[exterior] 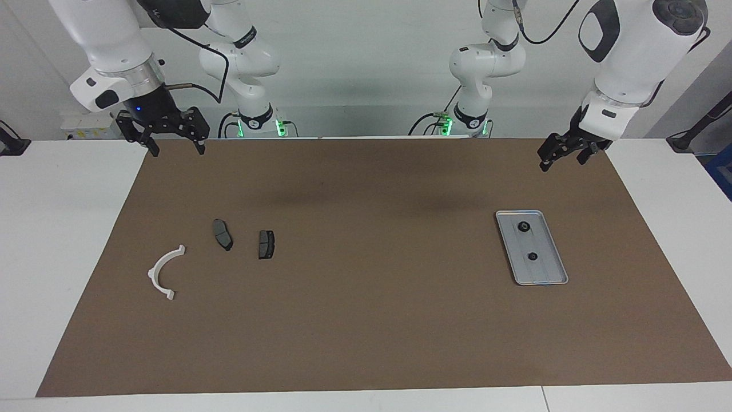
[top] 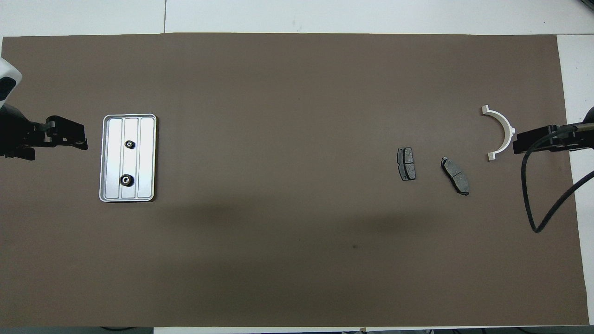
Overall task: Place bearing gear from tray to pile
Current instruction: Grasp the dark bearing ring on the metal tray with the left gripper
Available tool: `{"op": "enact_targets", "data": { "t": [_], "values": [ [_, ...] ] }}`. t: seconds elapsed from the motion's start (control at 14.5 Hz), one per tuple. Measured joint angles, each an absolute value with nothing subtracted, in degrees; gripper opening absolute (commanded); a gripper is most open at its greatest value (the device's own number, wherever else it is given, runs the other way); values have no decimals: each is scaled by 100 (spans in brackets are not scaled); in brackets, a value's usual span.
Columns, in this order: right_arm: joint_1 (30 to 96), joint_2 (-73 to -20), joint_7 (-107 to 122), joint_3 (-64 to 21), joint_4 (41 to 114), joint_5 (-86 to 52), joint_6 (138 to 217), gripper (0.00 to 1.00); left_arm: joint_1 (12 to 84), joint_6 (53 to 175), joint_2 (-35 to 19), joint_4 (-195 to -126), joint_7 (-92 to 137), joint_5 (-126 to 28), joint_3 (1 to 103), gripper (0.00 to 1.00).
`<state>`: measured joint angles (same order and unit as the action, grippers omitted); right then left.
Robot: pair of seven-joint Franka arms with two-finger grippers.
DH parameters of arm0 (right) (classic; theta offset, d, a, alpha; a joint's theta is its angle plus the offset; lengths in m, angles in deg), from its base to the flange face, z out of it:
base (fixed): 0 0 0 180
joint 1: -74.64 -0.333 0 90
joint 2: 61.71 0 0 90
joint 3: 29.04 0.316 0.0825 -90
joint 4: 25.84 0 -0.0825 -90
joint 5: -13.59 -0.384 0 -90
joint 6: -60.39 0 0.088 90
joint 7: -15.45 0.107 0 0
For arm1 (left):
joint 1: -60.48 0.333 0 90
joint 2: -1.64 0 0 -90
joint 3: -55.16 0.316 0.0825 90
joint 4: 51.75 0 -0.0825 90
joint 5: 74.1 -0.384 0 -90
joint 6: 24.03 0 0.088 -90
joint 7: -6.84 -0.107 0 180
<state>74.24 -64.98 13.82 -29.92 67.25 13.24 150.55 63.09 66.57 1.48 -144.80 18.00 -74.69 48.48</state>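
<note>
Here, the right gripper (exterior: pixel 171 140) has its fingers (exterior: pixel 153 146) spread wide with nothing between them, pointing down over the edge of the brown mat (exterior: pixel 366 320) at the right arm's end of the worktop (exterior: pixel 51 240). The left gripper (exterior: pixel 565 154) hangs over the mat's edge at the left arm's end; its fingers (exterior: pixel 546 163) stand wide apart and hold nothing. Both arms are raised, bent at the elbow, wrists turned downward, well above the surface.

The mat covers most of the white worktop, leaving pale strips at both ends and along the edge farthest from the robots. A plain white wall runs past the arm bases, where green lights glow.

The tray (top: pixel 147 160) lies flat on the mat toward the left arm's end, its long side running away from the robots. Two small dark gears sit in it along the middle rib: one gear (top: pixel 125 180) nearer the robots, the other gear (top: pixel 130 144) farther from them, apart from each other.

The pile lies well apart from the tray, toward the right arm's end: a white arc (top: pixel 503 130) and two dark pads (top: pixel 406 163) (top: pixel 455 175), none touching. The arc is farthest from the robots of the three.
</note>
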Motion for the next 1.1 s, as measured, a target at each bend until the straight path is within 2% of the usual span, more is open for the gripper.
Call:
{"op": "enact_targets", "data": {
  "t": [0.83,1.1],
  "values": [
    [7424,-6498,1382,-2992,6725,1324,15055,100,6309,6734,296,-14555,1799,-7469,4828,100],
    [7424,-6498,1383,-2992,6725,1324,15055,100,6335,8050,564,-15689,1733,-7471,4852,100]
  ]
}}
